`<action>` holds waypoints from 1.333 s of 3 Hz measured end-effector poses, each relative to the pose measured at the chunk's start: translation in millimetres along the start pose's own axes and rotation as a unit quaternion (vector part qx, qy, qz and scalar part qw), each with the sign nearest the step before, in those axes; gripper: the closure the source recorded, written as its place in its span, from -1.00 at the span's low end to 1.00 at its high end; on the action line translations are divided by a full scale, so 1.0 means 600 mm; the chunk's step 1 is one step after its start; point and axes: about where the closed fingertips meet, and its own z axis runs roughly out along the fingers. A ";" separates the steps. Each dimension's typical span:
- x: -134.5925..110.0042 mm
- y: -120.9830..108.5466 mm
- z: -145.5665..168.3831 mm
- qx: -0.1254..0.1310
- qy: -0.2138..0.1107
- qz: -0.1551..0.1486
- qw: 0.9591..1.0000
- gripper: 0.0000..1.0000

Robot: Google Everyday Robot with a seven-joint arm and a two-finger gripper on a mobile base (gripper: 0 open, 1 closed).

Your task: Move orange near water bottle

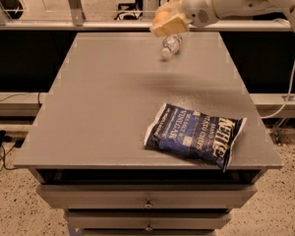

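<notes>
claw (168,21) with orange (160,17) above water bottle (171,45), chip bag (194,135) front right

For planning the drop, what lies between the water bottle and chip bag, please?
Only bare table, in the camera view, between water bottle and chip bag; the gripper holds the orange close by the bottle.

Orange (161,17) in gripper (167,22) — just above clear, tipped water bottle (171,45)
</notes>
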 end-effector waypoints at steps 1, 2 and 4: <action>0.056 -0.077 -0.004 0.021 0.004 0.012 1.000 1.00; 0.116 -0.141 0.027 0.040 -0.009 0.044 0.998 1.00; 0.161 -0.188 0.015 0.091 0.002 0.059 0.994 1.00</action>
